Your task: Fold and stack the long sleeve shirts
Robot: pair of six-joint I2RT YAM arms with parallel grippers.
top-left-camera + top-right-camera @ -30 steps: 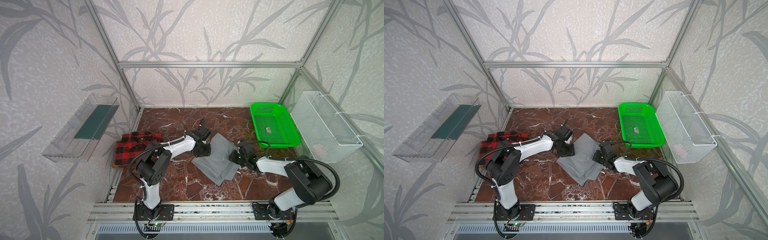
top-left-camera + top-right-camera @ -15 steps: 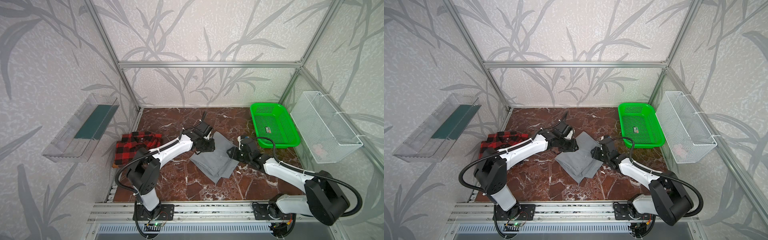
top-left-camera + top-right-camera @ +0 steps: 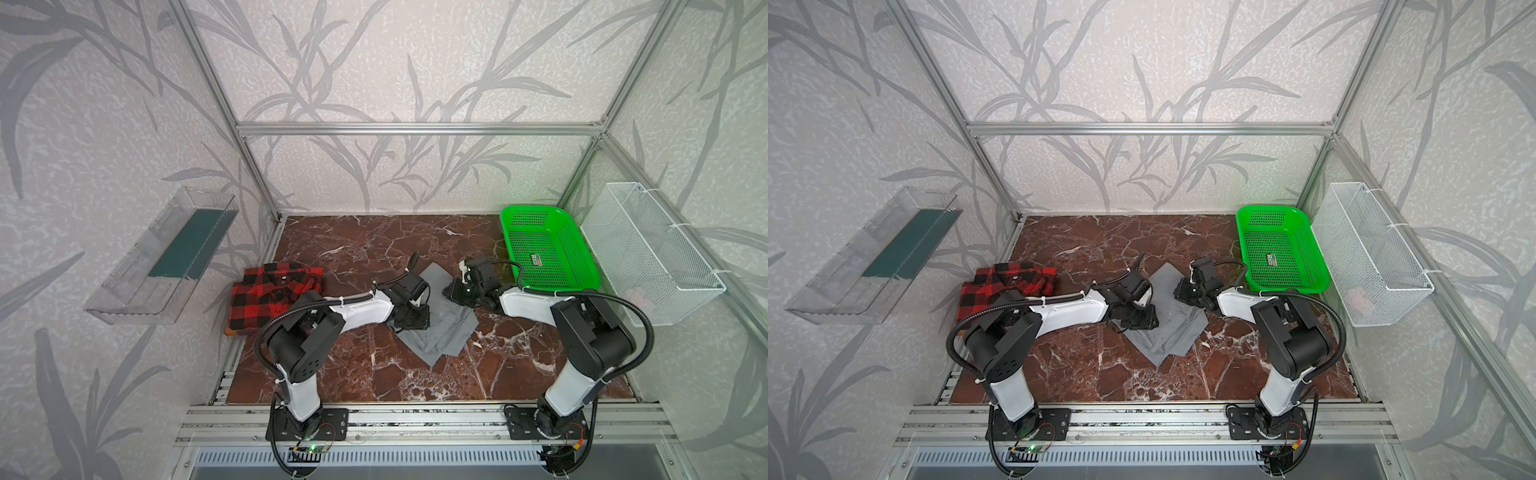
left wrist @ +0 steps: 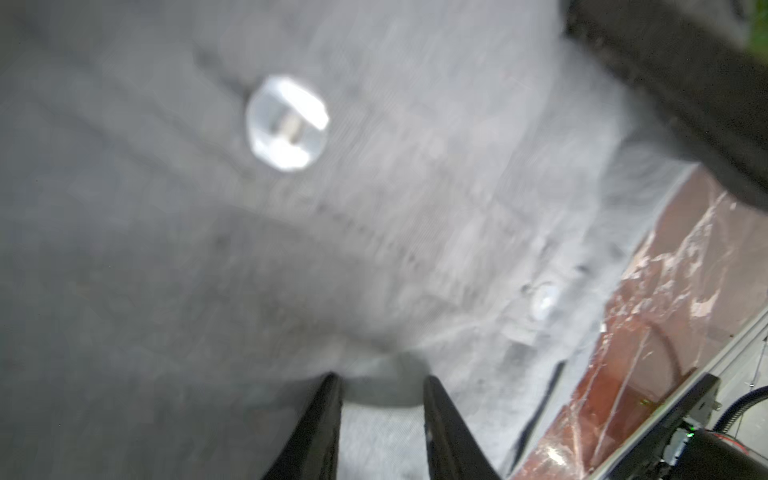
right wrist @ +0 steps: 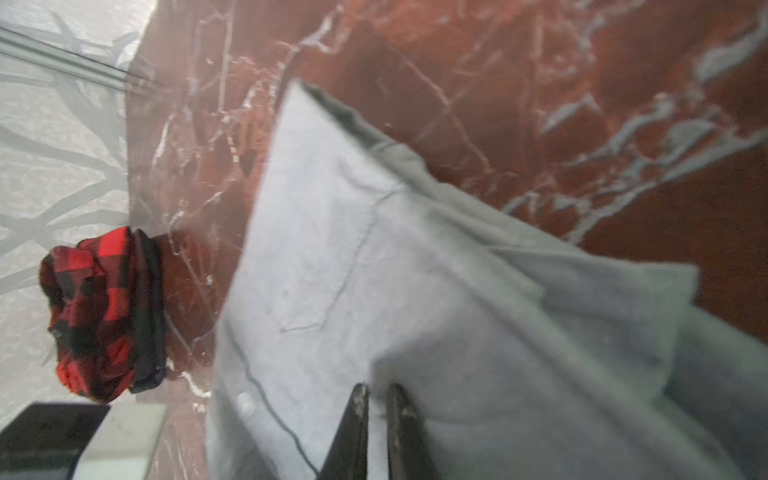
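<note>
while the left gripper (image 4: pixel 379 384) hovers part open low over the grey shirt (image 3: pixel 440 328) at mid-frame and the right gripper (image 5: pixel 380 390) sits nearly closed, its hold on cloth not discernible, an uneven pull may drag the loose layers open, away from the plaid shirt (image 3: pixel 270 297) at left of frame.

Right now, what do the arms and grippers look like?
The left arm and right arm match: white link shells, rounded black joints, black corrugated cable hoses held by white ties. The left gripper and right gripper have slim, tapering black fingers.
</note>
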